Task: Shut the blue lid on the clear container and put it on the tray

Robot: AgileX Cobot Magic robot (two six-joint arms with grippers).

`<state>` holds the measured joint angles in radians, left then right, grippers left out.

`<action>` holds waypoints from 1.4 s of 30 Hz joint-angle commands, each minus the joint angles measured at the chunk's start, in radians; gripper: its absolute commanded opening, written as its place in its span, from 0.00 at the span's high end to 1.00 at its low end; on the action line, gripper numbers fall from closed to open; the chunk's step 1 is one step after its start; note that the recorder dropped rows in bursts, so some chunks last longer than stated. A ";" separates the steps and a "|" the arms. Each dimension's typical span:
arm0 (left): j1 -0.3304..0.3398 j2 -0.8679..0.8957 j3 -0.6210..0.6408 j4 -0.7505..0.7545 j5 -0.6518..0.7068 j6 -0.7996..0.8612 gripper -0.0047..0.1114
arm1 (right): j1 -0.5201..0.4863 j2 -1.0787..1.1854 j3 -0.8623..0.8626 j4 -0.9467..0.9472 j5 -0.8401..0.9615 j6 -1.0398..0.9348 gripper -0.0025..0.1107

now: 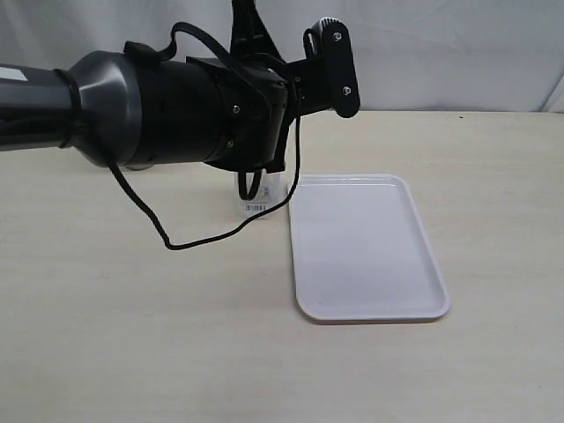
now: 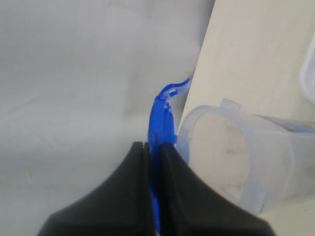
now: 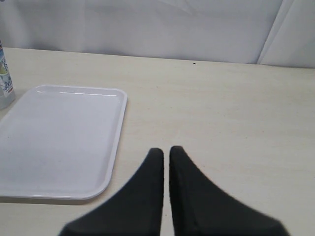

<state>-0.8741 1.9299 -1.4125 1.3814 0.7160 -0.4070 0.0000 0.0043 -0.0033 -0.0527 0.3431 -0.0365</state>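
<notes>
In the left wrist view my left gripper [image 2: 153, 144] is shut on the blue lid [image 2: 165, 110], which shows edge-on with one snap tab curling at its far end. The lid sits right beside the open mouth of the clear container [image 2: 236, 157]. In the exterior view the left arm [image 1: 176, 110] hides most of the container; only its base with the barcode label [image 1: 256, 201] shows, just left of the white tray [image 1: 366, 247]. My right gripper [image 3: 166, 149] is shut and holds nothing, hovering over bare table beside the tray [image 3: 59, 142].
A loose black cable [image 1: 203, 238] droops from the left arm in the air in front of the container. A white backdrop [image 1: 441, 53] runs along the table's far edge. The container's edge [image 3: 5, 83] shows beyond the tray's far corner in the right wrist view.
</notes>
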 commanded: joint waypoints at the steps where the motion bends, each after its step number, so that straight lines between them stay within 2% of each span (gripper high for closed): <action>1: -0.010 -0.004 -0.007 -0.041 0.008 0.020 0.96 | -0.007 -0.004 0.003 -0.003 -0.001 -0.001 0.94; 5: -0.010 -0.004 -0.007 -0.063 0.010 0.022 0.96 | -0.007 -0.004 0.003 -0.003 -0.001 -0.001 0.94; 11: -0.010 -0.004 -0.007 -0.173 -0.001 0.124 0.96 | -0.007 -0.004 0.003 -0.003 -0.001 -0.001 0.94; 26: -0.010 -0.004 -0.007 -0.263 -0.065 0.136 0.96 | -0.007 -0.004 0.003 -0.003 -0.001 -0.001 0.94; 42: -0.010 -0.004 -0.007 -0.341 -0.008 0.204 0.96 | -0.007 -0.004 0.003 -0.003 -0.001 -0.001 0.94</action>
<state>-0.8827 1.9299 -1.4125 1.0702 0.6972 -0.2252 0.0000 0.0043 -0.0033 -0.0527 0.3431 -0.0365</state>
